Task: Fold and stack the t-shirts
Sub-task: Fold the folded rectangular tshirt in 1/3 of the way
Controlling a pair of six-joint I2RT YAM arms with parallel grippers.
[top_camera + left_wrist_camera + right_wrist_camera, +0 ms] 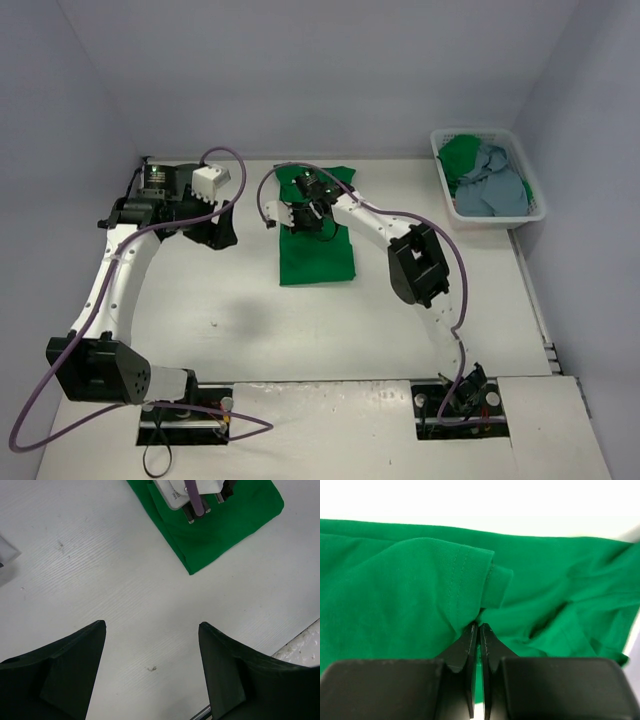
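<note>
A bright green t-shirt [318, 255] lies partly folded in the middle of the table, bunched at its far end. My right gripper [303, 214] sits over the middle of the shirt. In the right wrist view the right gripper [480, 625] is shut on a fold of the green t-shirt [420, 580] beside a stitched sleeve hem. My left gripper [215, 233] hangs to the left of the shirt. Its jaws [152, 624] stand wide open over bare table, holding nothing, and the green t-shirt [225, 525] lies beyond them. More t-shirts, one green [460, 155] and one light blue-grey [495, 188], sit in the basket.
A white plastic laundry basket [487, 133] stands at the back right of the table. Grey walls close the table on three sides. Purple cables loop from both arms. The right arm's elbow [418, 262] hangs over the table right of the shirt.
</note>
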